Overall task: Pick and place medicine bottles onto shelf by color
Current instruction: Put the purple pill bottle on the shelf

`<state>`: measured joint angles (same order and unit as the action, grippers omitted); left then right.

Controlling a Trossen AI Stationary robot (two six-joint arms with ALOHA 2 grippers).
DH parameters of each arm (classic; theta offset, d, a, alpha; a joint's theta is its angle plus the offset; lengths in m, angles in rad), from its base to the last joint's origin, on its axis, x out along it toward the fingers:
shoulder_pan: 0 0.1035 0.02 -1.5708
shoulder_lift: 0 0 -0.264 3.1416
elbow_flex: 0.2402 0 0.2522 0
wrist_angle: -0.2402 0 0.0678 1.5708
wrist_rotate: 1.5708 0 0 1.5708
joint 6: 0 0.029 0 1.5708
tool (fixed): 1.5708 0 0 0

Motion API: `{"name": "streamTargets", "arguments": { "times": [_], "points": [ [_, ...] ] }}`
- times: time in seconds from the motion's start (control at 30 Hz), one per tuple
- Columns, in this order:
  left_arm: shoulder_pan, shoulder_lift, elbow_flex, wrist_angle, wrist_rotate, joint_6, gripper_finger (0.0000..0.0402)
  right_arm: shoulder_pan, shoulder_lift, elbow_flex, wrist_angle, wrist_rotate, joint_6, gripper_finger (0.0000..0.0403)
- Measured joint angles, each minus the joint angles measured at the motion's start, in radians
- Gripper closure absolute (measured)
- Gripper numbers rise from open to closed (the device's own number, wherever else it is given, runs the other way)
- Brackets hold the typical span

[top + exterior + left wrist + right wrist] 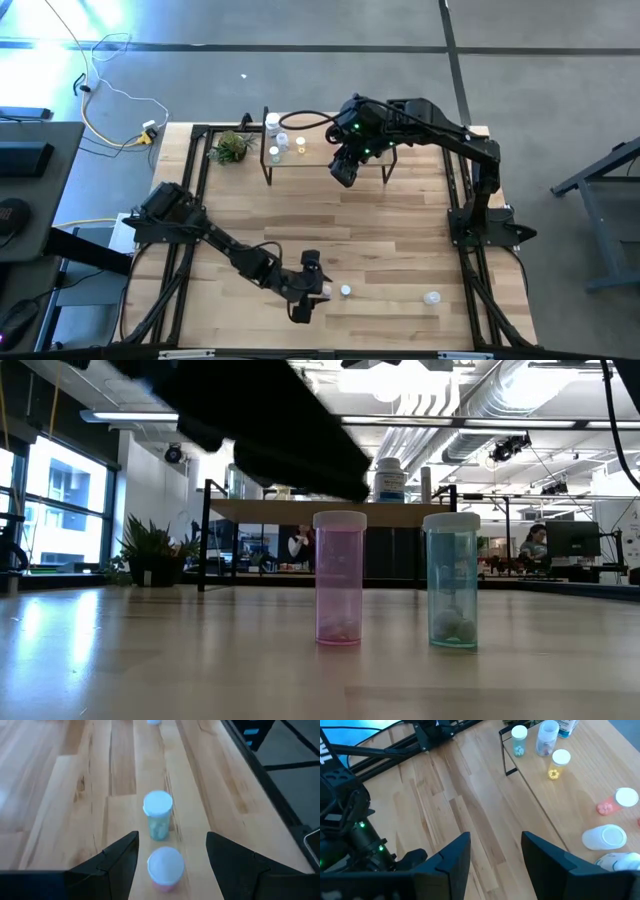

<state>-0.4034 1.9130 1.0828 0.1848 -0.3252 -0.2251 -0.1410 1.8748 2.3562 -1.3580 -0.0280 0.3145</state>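
Pink translucent plastic forms the nearest item: a small round pink bottle (339, 579) with a white cap, upright on the plank tabletop (400, 230) near its front edge. Just beside it stands a matching green-tinted bottle (452, 580), also white-capped, with pale pills in the bottom. A third clear bottle (432, 297) stands further along the same front edge, toward the right-hand corner.

Left gripper (170, 857): low over the front edge, dark fingers spread with the pink bottle between them and nothing pinched. Judged purpose: lined up to close on that bottle, the green one directly beyond it.

Right gripper (495, 852): raised over the shelf's right end at the back edge, fingers apart and empty. Judged to be waiting.

Shelf (320, 155): narrow light-wood board on thin black metal legs, set along the table's back edge. Stock on it:
- green-tinted bottle, white cap (519, 740);
- clear bottle (547, 737);
- yellow bottle, white cap (558, 764);
- pink bottle further along the board (617, 802);
- larger squat white bottle (605, 839) beside that.

Like tints look partly grouped, consistent with sorting by colour, though the order is not complete.

Other: small green plant (232, 147) at the shelf's left end; black metal frame around the tabletop.
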Motion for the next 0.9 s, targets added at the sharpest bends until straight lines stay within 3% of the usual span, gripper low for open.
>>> {"name": "streamTargets", "arguments": {
  "times": [0.43,0.9],
  "points": [
    [0.0,0.074,-0.001,0.021,0.007,-0.04,0.0182,0.0,0.0,0.0,-0.001,0.0,0.0,0.0235],
    [0.002,0.07,-0.001,0.022,0.007,-0.034,0.028,0.0,0.0,0.0,-0.004,0.0,-0.001,0.0235]
  ]
}}
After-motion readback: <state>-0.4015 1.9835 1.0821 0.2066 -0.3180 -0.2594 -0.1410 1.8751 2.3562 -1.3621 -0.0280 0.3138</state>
